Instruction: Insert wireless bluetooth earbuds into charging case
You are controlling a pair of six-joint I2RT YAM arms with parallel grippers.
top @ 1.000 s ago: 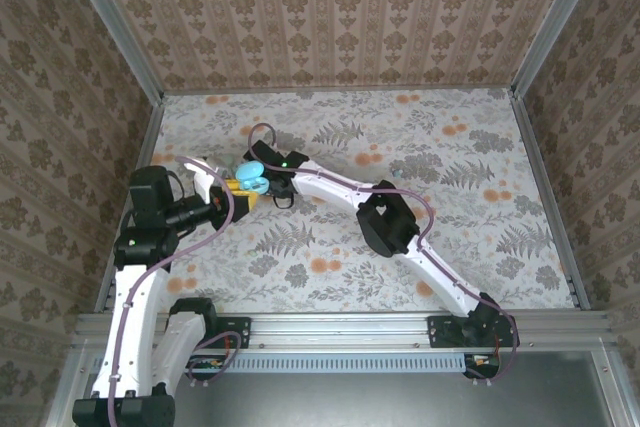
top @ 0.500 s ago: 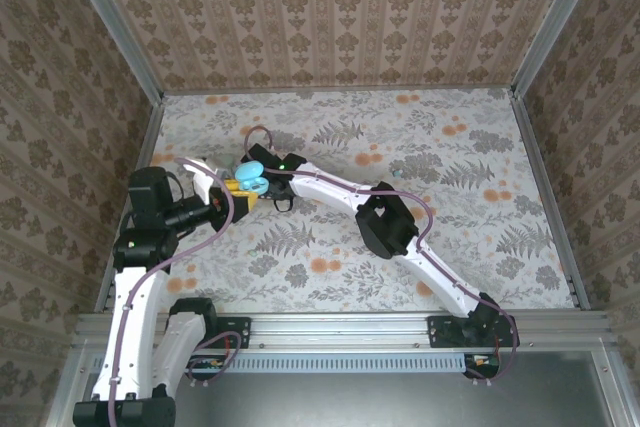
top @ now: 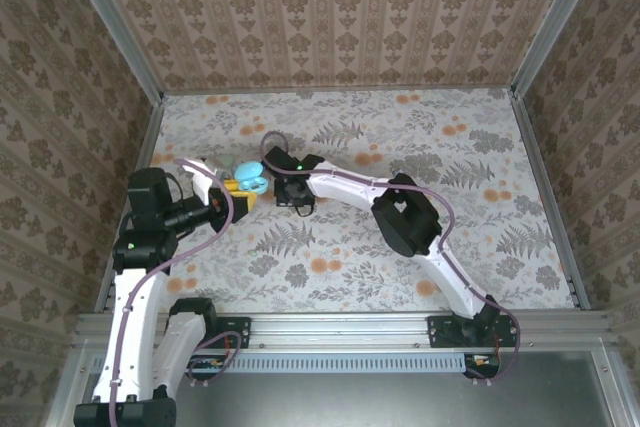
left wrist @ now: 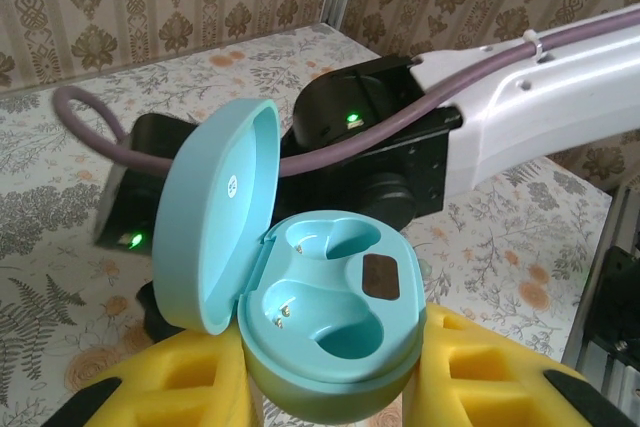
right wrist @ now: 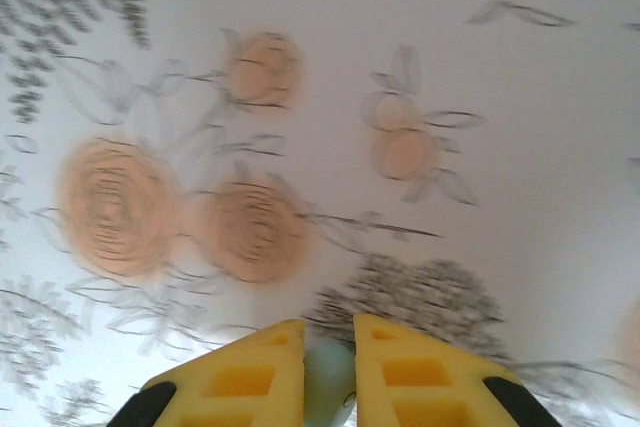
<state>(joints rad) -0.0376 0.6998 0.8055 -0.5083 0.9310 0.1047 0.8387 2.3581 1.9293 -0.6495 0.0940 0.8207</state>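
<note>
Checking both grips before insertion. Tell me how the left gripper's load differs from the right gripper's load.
The left gripper holds a teal-blue oval charging case; the right gripper holds a tiny pale teal earbud. The case is far larger, spanning a wide gap, while the earbud fills a narrow slit. The case sits open, lid raised, both wells empty; the earbud is mostly hidden. Both are teal, each clamped in its gripper.

The left arm rises along the frame's left edge, and the left pincer [left wrist: 330, 372] is clamped on the charging case [left wrist: 330, 292]. The right arm stretches diagonally from lower right, and the right pincer [right wrist: 328, 339] is pinched on an earbud [right wrist: 328, 372].
</note>
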